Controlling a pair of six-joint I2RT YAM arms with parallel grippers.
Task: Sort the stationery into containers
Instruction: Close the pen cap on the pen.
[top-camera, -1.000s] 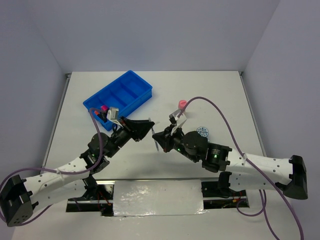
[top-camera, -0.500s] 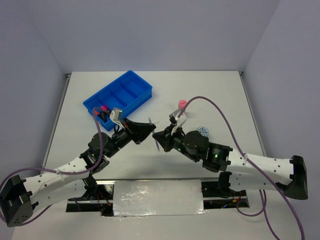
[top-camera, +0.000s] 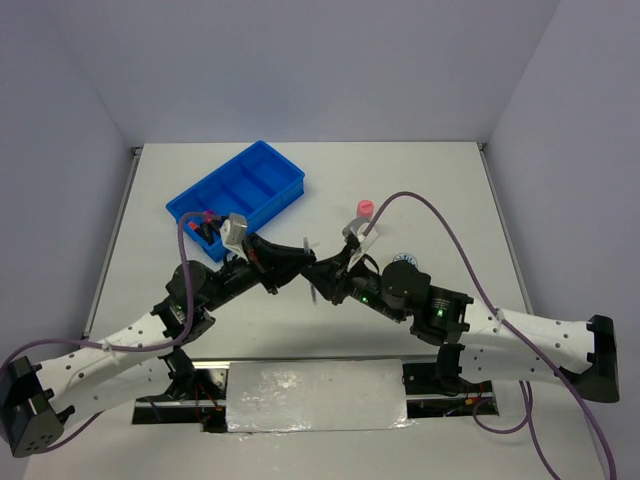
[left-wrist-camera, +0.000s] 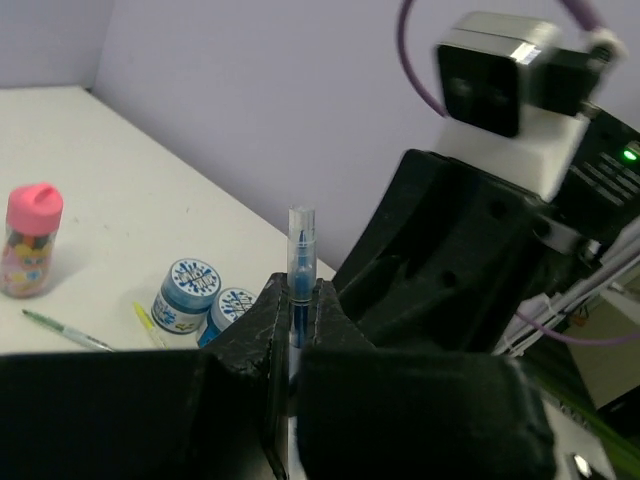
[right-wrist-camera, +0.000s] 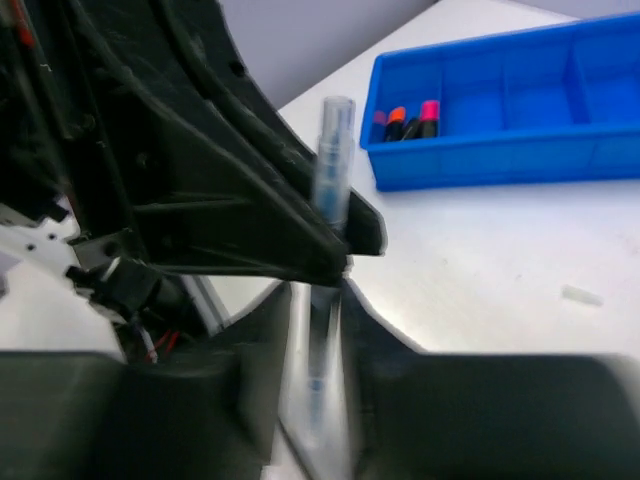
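My left gripper (top-camera: 300, 262) and right gripper (top-camera: 316, 272) meet tip to tip at the table's middle. The left gripper (left-wrist-camera: 300, 290) is shut on a clear pen with blue ink (left-wrist-camera: 300, 250), which stands upright. In the right wrist view the pen (right-wrist-camera: 332, 150) runs down between the right gripper's (right-wrist-camera: 318, 290) jaws. They stand a little wider than the pen, blurred. The blue tray (top-camera: 285, 185) lies at the far left with pink- and orange-capped highlighters (right-wrist-camera: 408, 120) in one end compartment.
A pink-capped bottle (left-wrist-camera: 30, 240), two blue-white jars (left-wrist-camera: 188, 290), a thin grey pen (left-wrist-camera: 65, 330) and a yellow pen (left-wrist-camera: 148, 322) lie on the table right of centre. The bottle (top-camera: 364, 210) and a jar (top-camera: 404, 262) sit behind the right arm.
The left gripper has moved right to meet the right gripper, and the two now overlap at the pen. The right arm shifted slightly.
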